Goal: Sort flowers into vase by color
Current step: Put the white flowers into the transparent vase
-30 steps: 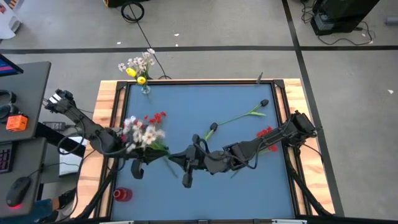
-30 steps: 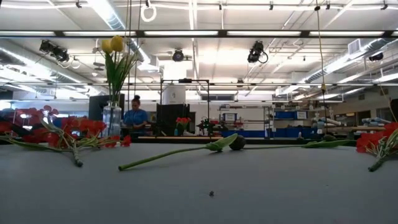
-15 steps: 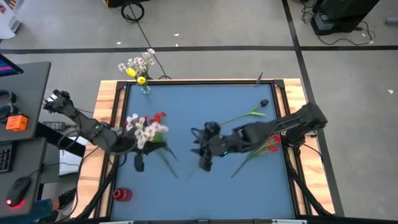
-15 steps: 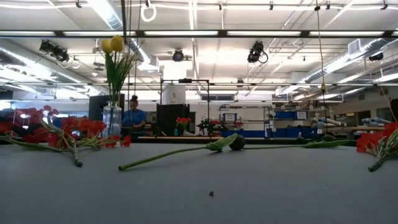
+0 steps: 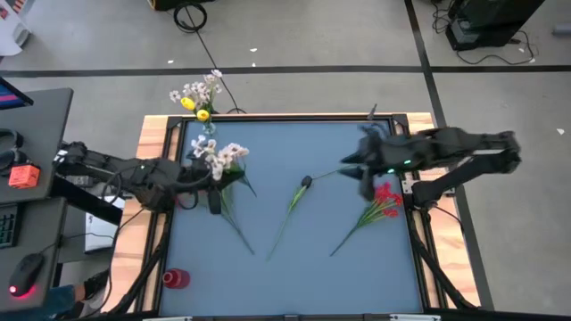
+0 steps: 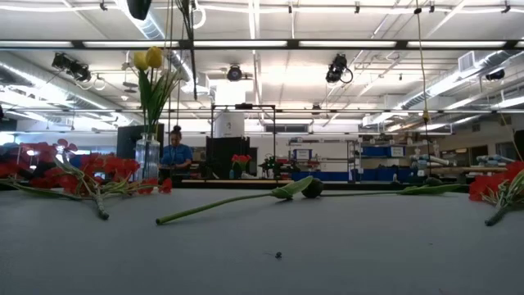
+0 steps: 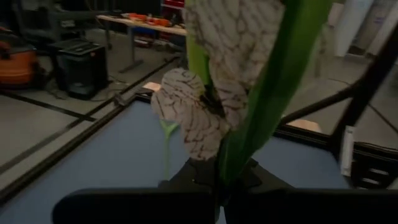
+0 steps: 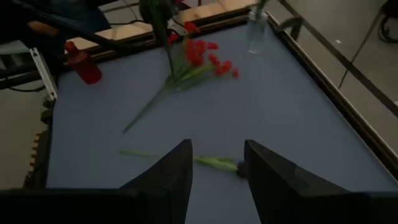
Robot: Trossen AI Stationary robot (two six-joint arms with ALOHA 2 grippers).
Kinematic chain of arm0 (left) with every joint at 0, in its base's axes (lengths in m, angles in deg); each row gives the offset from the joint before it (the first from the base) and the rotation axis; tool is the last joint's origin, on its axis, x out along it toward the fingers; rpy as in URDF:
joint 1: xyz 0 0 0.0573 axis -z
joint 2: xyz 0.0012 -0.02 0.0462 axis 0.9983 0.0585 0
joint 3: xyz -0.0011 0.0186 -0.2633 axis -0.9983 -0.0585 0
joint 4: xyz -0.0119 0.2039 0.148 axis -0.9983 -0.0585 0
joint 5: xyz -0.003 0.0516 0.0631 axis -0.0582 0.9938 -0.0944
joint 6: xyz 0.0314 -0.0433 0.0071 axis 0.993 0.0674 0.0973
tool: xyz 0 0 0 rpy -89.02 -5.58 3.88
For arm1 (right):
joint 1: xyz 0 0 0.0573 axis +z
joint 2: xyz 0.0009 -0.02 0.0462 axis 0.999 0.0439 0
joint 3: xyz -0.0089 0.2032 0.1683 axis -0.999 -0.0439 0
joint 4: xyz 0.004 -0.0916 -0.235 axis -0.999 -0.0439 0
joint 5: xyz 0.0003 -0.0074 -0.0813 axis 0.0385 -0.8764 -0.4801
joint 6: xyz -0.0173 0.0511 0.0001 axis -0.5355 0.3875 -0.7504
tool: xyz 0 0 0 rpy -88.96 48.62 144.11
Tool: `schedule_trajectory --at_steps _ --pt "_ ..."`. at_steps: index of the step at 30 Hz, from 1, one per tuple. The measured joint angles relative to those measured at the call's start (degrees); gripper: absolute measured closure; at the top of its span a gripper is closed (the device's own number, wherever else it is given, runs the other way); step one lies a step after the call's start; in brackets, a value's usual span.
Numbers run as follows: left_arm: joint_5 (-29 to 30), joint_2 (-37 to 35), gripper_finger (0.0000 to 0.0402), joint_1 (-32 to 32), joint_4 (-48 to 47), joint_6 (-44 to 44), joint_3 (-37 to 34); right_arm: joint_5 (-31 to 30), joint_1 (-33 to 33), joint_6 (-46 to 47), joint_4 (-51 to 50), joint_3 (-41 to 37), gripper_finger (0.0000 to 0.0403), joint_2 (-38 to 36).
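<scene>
From above, your left gripper (image 5: 212,198), clamped on the white sprig (image 5: 221,159) at upper left, carries it toward the vase (image 5: 208,127). Your right gripper (image 8: 214,163), seen from its wrist, stands apart over the dark bud (image 8: 241,166) on the bench (image 8: 298,118).

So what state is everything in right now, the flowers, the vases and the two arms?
left end effector, shut on the white sprig
white sprig, held above the table
right end effector, open, empty
glass vase, upright, holding yellow and white flowers
red vase, upright, no flowers
dark-bud flower, lying flat
near-right red sprig, lying flat
near-left red sprig, lying flat
</scene>
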Motion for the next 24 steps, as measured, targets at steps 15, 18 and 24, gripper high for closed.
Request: schedule_trajectory --at_steps 15,18,24 --pt "-0.7 2.7 0.0393 -9.1 0.5 1.2 0.0 9.9 -1.9 -0.3 -2.0 -19.3 0.025 -25.4" --pt "-0.7 2.8 0.0393 -9.6 0.3 0.9 0.0 10.4 -1.9 0.1 -2.1 -20.2 0.025 -27.0" --pt "-0.4 3.1 0.0394 -9.5 0.2 -1.9 0.0 11.2 -1.9 -1.7 -2.0 -20.3 0.025 -27.4"
